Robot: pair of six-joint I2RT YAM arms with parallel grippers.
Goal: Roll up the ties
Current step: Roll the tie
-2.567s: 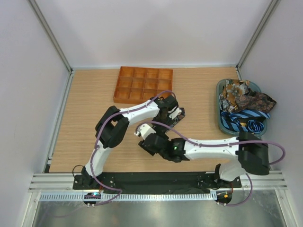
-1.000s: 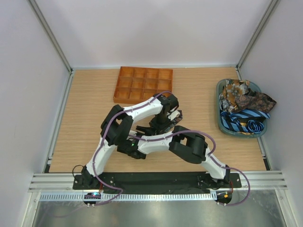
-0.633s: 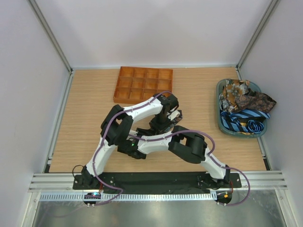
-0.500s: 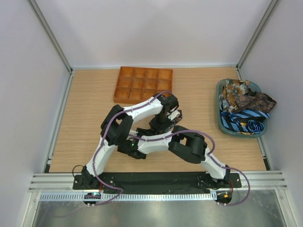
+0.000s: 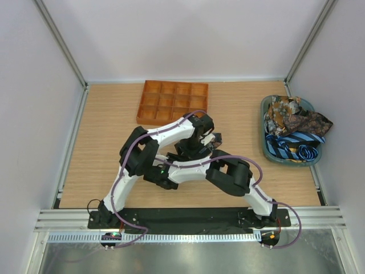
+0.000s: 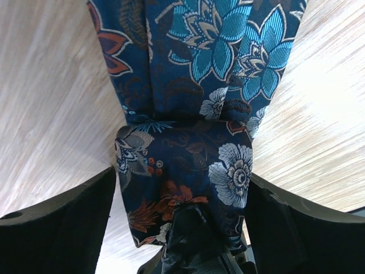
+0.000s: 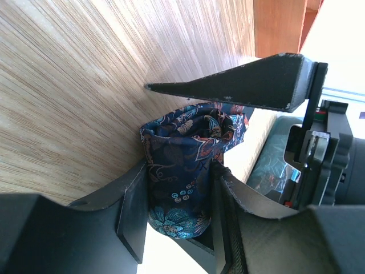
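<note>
A tie point(image 6: 188, 85) in dark blue floral cloth lies on the wooden table, its near end wound into a roll point(image 6: 182, 165). My left gripper point(image 6: 182, 177) straddles that roll with its jaws open, and table shows between the left finger point(image 6: 68, 217) and the cloth. My right gripper point(image 7: 179, 171) is shut on the roll point(image 7: 182, 154), one pad pressing each side. From above both wrists meet mid-table, hiding all but a scrap of the tie point(image 5: 216, 138). More ties point(image 5: 293, 128) are heaped at the right.
The heaped ties fill a grey-green basket point(image 5: 266, 145) by the right wall. An orange gridded tray point(image 5: 173, 101) sits at the back, just beyond the left wrist. The right arm's elbow point(image 5: 228, 174) folds across the table's middle.
My left gripper has opened off the roll and shifted slightly. The right arm swung in from the right, and its jaws closed on the roll about half a second ago.
</note>
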